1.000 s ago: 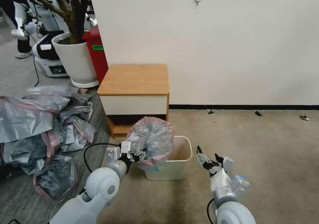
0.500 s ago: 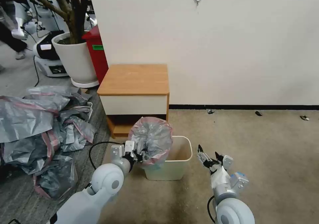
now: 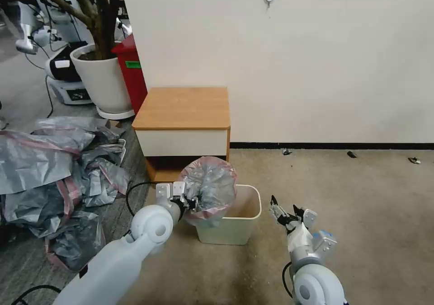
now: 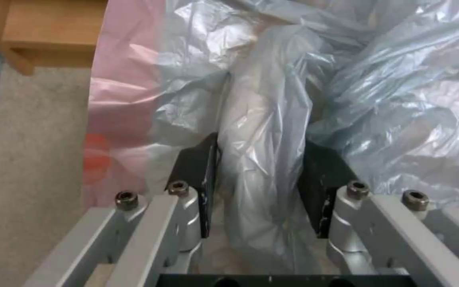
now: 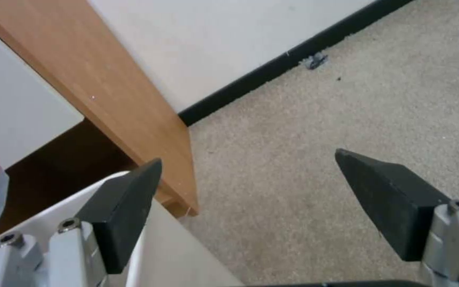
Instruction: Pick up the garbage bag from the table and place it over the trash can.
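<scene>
The garbage bag, crinkly grey with a pink rim, balloons over the left half of the cream trash can on the carpet. My left gripper is part open and still closing on a fold of the bag at the can's left rim; its black pads close in on the plastic from both sides. My right gripper hovers open just right of the can, with nothing between its fingertips. The wooden-topped table stands behind the can against the wall.
A heap of similar grey bags covers the floor at the left. A white plant pot and a red bin stand behind it. Open carpet lies to the right of the can.
My left gripper has moved right and slightly forward with the bag, carrying it further over the can's opening. The right gripper has barely shifted.
</scene>
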`<state>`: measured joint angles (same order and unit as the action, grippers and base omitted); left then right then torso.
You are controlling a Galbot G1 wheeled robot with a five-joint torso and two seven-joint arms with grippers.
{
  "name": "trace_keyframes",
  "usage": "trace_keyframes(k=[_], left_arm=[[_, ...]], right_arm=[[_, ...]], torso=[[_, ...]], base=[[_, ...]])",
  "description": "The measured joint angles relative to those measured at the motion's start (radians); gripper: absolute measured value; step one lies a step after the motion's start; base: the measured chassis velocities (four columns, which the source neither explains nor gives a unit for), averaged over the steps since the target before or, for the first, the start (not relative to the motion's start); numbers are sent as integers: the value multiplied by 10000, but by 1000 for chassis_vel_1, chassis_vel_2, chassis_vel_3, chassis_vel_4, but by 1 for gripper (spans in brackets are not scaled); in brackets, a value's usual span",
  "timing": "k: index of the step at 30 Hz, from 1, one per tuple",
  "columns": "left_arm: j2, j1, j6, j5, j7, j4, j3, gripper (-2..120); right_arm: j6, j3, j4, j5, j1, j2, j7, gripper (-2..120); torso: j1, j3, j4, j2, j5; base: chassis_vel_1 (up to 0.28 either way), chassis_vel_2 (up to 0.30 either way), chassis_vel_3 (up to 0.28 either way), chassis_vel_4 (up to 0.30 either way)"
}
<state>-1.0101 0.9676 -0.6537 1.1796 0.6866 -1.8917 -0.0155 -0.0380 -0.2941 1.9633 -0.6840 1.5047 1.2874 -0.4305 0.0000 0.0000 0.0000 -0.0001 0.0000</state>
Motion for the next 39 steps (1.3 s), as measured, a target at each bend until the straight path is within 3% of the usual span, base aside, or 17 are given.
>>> trace_keyframes(k=[28, 33, 35, 39], left_arm=[[-232, -814, -526, 1518, 1110, 643, -482, 35], [-312, -949, -575, 1720, 1247, 777, -551, 28], [-322, -1004, -600, 1825, 1329, 838, -601, 17], [-336, -1093, -693, 2111, 1498, 910, -649, 9]], right_arm=[[71, -38, -188, -4, -88, 92, -1, 84], [95, -77, -189, 0, -74, 93, -1, 84], [104, -93, -189, 0, -71, 92, -1, 84], [112, -97, -189, 7, -73, 116, 0, 84]], torso=[[0, -1, 0, 0, 0], [1, -1, 0, 0, 0], [1, -1, 0, 0, 0], [0, -1, 1, 0, 1]], base=[[0, 0, 0, 0], [0, 0, 0, 0], [0, 0, 0, 0], [0, 0, 0, 0]])
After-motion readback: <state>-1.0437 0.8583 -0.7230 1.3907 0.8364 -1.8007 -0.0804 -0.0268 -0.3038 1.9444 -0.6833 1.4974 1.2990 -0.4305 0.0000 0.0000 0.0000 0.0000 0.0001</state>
